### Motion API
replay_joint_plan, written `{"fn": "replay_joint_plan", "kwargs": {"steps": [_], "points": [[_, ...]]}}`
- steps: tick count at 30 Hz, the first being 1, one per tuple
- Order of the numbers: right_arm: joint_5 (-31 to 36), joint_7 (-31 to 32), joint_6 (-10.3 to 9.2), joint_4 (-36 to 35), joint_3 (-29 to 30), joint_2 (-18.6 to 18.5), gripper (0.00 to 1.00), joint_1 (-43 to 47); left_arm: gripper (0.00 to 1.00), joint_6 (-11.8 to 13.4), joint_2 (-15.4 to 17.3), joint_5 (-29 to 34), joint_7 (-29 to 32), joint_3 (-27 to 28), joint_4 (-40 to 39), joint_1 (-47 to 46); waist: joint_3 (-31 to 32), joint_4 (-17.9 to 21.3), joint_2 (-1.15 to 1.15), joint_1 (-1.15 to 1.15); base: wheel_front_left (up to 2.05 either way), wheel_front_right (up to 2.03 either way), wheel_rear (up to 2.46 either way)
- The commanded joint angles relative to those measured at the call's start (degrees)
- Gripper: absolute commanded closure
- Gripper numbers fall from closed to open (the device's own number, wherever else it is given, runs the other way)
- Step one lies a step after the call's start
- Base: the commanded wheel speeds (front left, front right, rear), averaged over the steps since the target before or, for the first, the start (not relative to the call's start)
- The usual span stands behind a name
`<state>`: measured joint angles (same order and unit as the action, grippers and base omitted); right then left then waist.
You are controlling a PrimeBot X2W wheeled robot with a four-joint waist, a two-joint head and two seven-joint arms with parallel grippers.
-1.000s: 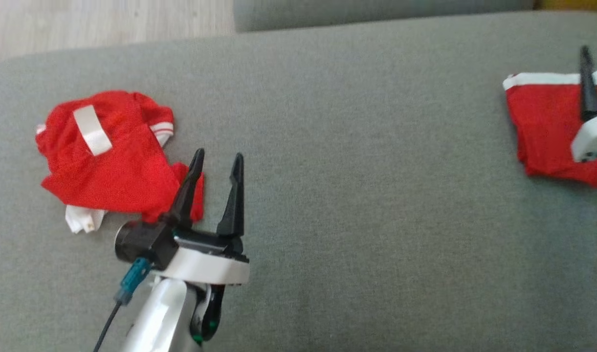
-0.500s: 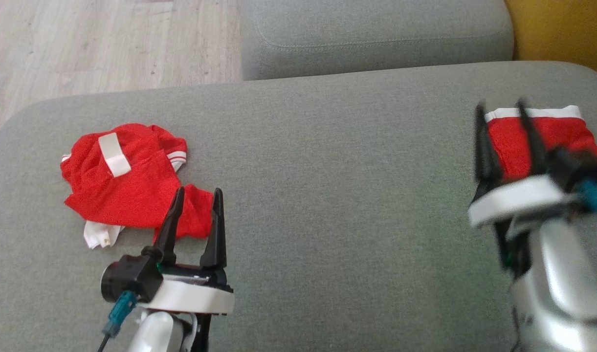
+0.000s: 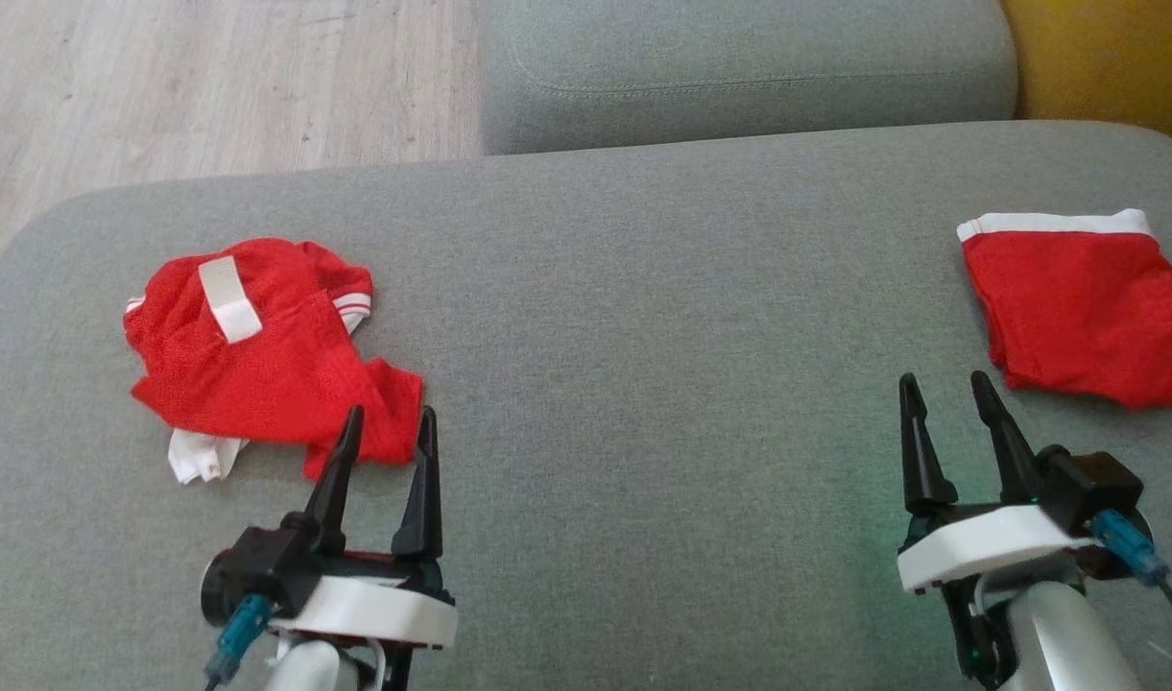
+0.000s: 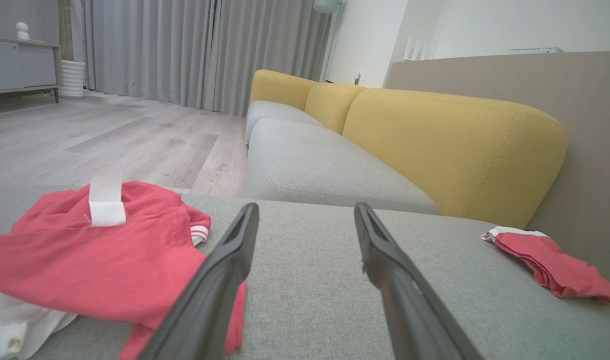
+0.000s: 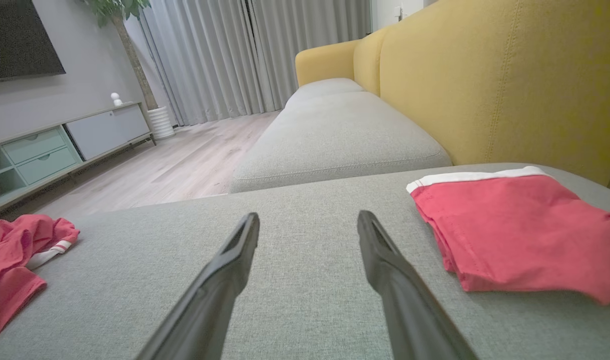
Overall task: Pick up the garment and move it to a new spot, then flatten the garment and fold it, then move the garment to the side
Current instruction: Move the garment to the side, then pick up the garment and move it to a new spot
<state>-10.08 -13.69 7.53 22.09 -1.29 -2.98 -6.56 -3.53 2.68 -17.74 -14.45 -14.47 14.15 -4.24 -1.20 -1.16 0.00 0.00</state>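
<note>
Red cloth lies in two places on the grey sofa seat (image 3: 643, 336). Some of it is hard to see. The folded garment (image 3: 1085, 307) is at the robot's far right, and its right edge is cut off by the side of the head view. A white bit (image 3: 194, 456) sticks out from under the near edge of the crumpled garment (image 3: 259, 369). I cannot tell what that bit is. One fingertip of the left claw (image 3: 391, 413) covers a corner of the crumpled cloth. I cannot tell if it touches. Both arms are cut off at the bottom.

The crumpled garment sits on the left side of the seat, bunched up and wrinkly. It has a white strip (image 3: 228, 299) on top and a cuff with white stripes (image 3: 352, 305) on its far side. Its long way slants from the far left down to the near right, just in front of the left claw.

The folded garment is flat and neat. It has a white band (image 3: 1056, 224) along its far edge, and that band runs side to side. The near edge faces the right claw (image 3: 943, 379), which is near it but apart.

Both claws have their fingers spread wide. They hold nothing, and they point away from the robot. A pale wood floor (image 3: 211, 86) lies past the seat.
</note>
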Motion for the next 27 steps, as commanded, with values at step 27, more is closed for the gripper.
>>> {"fn": "replay_joint_plan", "kwargs": {"steps": [27], "points": [[-1.08, -1.29, -0.04, -1.87, -5.8, 0.1, 0.0, -0.32, 0.0, 1.11, 0.2, -0.08, -0.55, 2.76, -2.07, -1.37, 1.54, -4.35, 0.0, 0.0, 0.0, 0.0, 0.0]]}}
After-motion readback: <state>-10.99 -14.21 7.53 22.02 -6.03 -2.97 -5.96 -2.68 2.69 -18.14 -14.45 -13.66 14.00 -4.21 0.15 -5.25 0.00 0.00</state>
